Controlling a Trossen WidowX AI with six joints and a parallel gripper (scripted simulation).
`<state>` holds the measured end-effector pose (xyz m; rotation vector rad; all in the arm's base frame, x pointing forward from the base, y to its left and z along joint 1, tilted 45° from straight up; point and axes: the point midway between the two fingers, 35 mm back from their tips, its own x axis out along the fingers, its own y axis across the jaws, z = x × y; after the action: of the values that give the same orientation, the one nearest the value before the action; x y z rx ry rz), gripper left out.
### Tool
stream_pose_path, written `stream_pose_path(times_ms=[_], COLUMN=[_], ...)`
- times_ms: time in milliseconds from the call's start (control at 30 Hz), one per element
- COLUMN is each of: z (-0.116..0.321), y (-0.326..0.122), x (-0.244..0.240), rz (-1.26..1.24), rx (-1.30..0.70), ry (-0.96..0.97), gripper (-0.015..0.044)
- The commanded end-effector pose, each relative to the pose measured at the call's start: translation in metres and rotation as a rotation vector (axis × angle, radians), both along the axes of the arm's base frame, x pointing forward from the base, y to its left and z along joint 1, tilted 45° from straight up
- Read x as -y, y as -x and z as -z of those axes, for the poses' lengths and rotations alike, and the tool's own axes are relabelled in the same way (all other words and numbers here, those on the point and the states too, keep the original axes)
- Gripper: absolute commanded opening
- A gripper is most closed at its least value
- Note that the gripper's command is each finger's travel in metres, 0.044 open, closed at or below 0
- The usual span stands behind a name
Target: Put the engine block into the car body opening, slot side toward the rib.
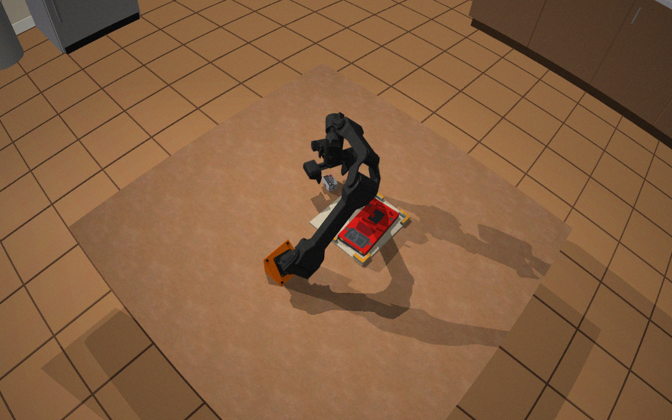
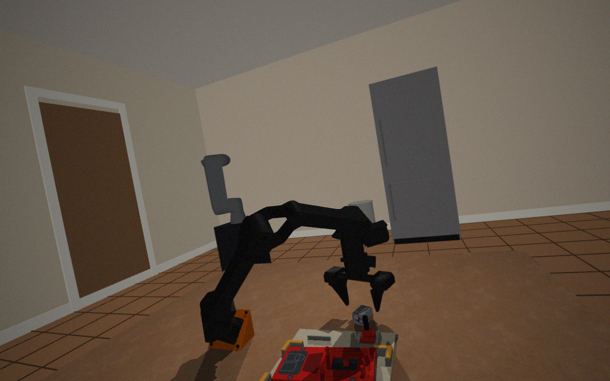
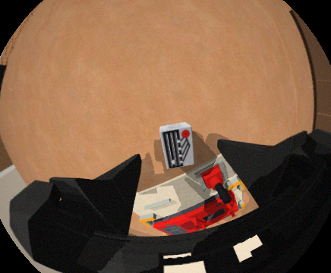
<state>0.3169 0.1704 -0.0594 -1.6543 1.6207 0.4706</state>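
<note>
The grey engine block (image 1: 330, 182) (image 2: 362, 315) (image 3: 178, 149) rests on the brown surface beside the tray, outside the car body. In the wrist view, its upper face shows long dark slots on the left and a red disc at upper right. My gripper (image 1: 321, 167) (image 2: 362, 308) (image 3: 180, 151) is open and empty above the block, which appears between the fingertips in the wrist view. The red car body (image 2: 314, 369) (image 3: 173, 221) lies on the tray. Its dark opening (image 1: 377, 216) (image 2: 344, 363) (image 3: 213, 214) holds no block. The rib is not clear.
The cream tray (image 1: 322, 216) (image 2: 297, 335) (image 3: 154, 199) has yellow corner stops around the car body. A red piece with an upright black handle (image 2: 368, 337) (image 3: 212, 177) stands on the tray's block side, close to the block. The arm's orange base (image 1: 277, 263) (image 2: 245, 326) stands beyond the tray.
</note>
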Motion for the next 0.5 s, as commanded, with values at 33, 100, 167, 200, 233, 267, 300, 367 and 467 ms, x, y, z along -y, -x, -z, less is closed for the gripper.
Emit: stream_pose_path(times_ms=[33, 100, 167, 200, 233, 267, 300, 367, 467], z=[0.0063, 0.0085, 0.0105, 0.011, 0.0112, 0.0112, 0.0112, 0.0112, 0.0112], y=[-0.0003, -0.0007, -0.001, -0.0011, -0.0011, -0.0011, -0.0011, -0.0011, -0.0011], x=[0.0066, 0.0089, 0.0109, 0.0115, 0.0117, 0.0117, 0.0117, 0.0117, 0.0117], rz=[-0.005, -0.005, -0.005, -0.005, -0.005, -0.005, -0.005, -0.005, -0.005], rx=[-0.005, -0.005, -0.004, -0.004, -0.004, -0.004, -0.004, -0.004, -0.004], ry=[0.006, 0.006, 0.006, 0.006, 0.006, 0.006, 0.006, 0.006, 0.006], gripper=[0.044, 0.044, 0.044, 0.044, 0.044, 0.0414, 0.0387, 0.0335, 0.0256])
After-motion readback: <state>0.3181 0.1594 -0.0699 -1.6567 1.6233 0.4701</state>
